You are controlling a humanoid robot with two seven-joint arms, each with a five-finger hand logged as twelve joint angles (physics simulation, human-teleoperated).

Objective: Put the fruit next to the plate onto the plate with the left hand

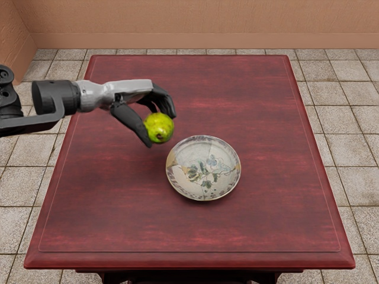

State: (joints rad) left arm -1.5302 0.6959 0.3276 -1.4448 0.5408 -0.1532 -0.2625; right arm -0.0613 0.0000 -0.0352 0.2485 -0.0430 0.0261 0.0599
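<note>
- The plate [203, 167] sits near the middle of the dark red table [266, 106]: a round, shallow dish with a pale glaze and a painted floral pattern, and nothing lies in it.
- The fruit [159, 127], yellow-green and roundish, is just beyond the plate's upper-left rim in the picture. It is close to the rim but not over the dish.
- The left hand [139, 103] is up and to the left of the plate, its grey forearm running off toward the picture's left edge.
- Its dark fingers [166, 104] curl over the top and far side of the fruit, and the thumb [135, 125] presses in on the side away from the plate — a closed grasp with the fruit caught between them.
- The head view does not show whether the fruit touches the table or hangs clear of it.
- Tiled floor [355, 118] surrounds the table on every side of the plate, with a plain brown wall [207, 23] beyond it at the far edge.
</note>
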